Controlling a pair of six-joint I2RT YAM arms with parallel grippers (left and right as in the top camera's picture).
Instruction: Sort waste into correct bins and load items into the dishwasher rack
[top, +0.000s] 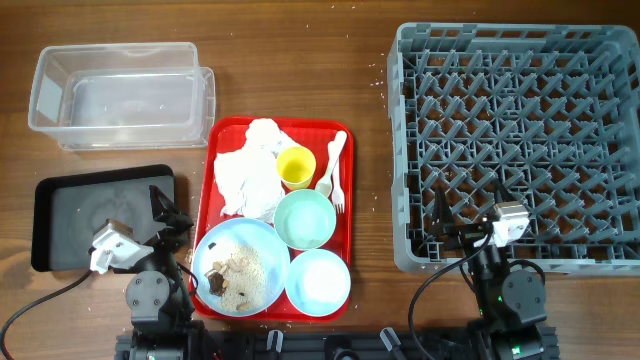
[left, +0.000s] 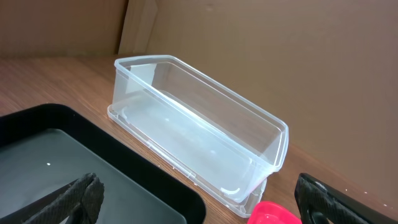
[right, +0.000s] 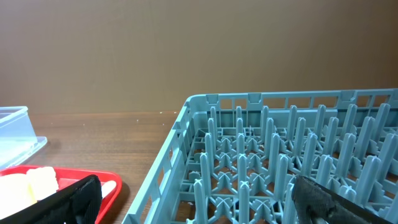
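The red tray (top: 349, 232) holds crumpled white napkins (top: 248, 176), a yellow cup (top: 296, 167), a white fork (top: 336, 170), a mint green bowl (top: 305, 218), a light blue bowl (top: 318, 282) and a light blue plate (top: 216, 241) with beige crumbs (top: 248, 268) and a dark lump (top: 215, 281). No red wrapper shows. The clear box (top: 120, 95) (left: 199, 130) and the black tray (top: 70, 220) (left: 62, 162) lie left. The grey rack (top: 400, 150) (right: 280, 155) stands right. My left gripper (top: 170, 215) (left: 199, 199) is open and empty over the black tray's right edge. My right gripper (top: 452, 222) (right: 199, 196) is open and empty over the rack's near left corner.
The wooden table runs between the red tray and the rack. A corner of the red tray shows in the left wrist view (left: 273, 214) and in the right wrist view (right: 93, 177). A brown wall stands behind the table.
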